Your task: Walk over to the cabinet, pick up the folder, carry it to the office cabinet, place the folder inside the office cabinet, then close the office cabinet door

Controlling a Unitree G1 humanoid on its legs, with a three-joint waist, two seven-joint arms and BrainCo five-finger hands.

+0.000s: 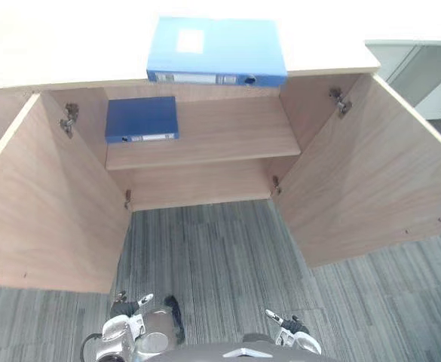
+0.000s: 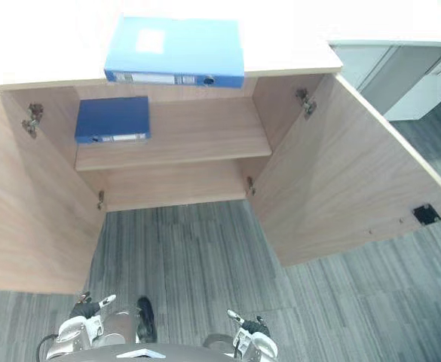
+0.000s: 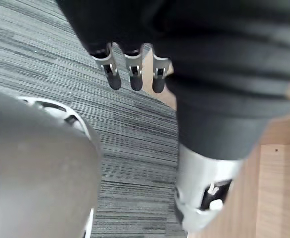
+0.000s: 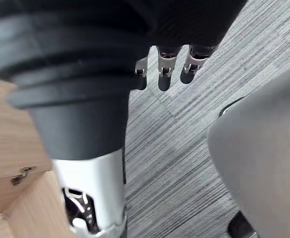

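Light blue folder [image 1: 216, 51] lies atop the cabinet [image 1: 228, 132]; left robot hand [image 3: 135, 74] and right robot hand [image 4: 164, 74] hang below it, straight-fingered and empty.

Cabinet [image 1: 371, 181]: pale wood-grain board, matt.
Hinges [image 1: 69, 118]: bare metal.
Light blue folder [image 1: 216, 49]: smooth plastic, slight sheen; white paper label.
Dark blue folder [image 1: 141, 118]: smooth, matt.
Floor [image 1: 212, 256]: grey carpet, ribbed, rough.
Left robot hand [image 3: 134, 67]: silvery fingers, dull dark tips.

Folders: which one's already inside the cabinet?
The darker blue folder, lying flat at the left end of the inner shelf. The lighter blue folder lies up on the cabinet top, spine at the front edge.
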